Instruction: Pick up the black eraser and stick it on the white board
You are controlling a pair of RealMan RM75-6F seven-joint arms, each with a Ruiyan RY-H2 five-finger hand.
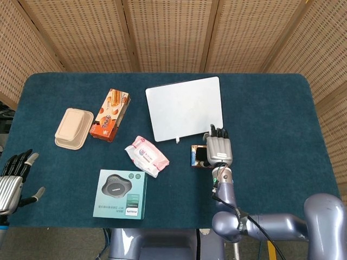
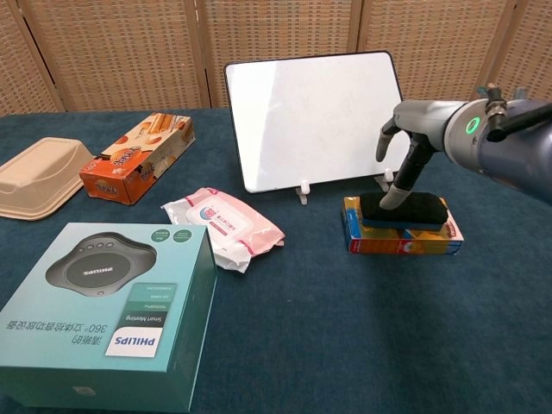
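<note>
The black eraser [image 2: 405,210] lies on top of a small orange box [image 2: 401,238], just in front of the white board [image 2: 315,116], which leans upright on its stand. My right hand [image 1: 218,149] hovers over the eraser with its fingers [image 2: 398,172] stretched down, one fingertip above the eraser's left top. Nothing is held in it. In the head view the hand covers most of the eraser [image 1: 200,155], and the white board [image 1: 184,107] stands just behind. My left hand [image 1: 13,179] hangs off the table's near left edge, fingers apart and empty.
A wipes pack [image 2: 222,226] lies left of the eraser's box. A teal Philips box [image 2: 108,310] stands at the near left. An orange biscuit box [image 2: 138,157] and a beige lidded container [image 2: 39,177] sit at the far left.
</note>
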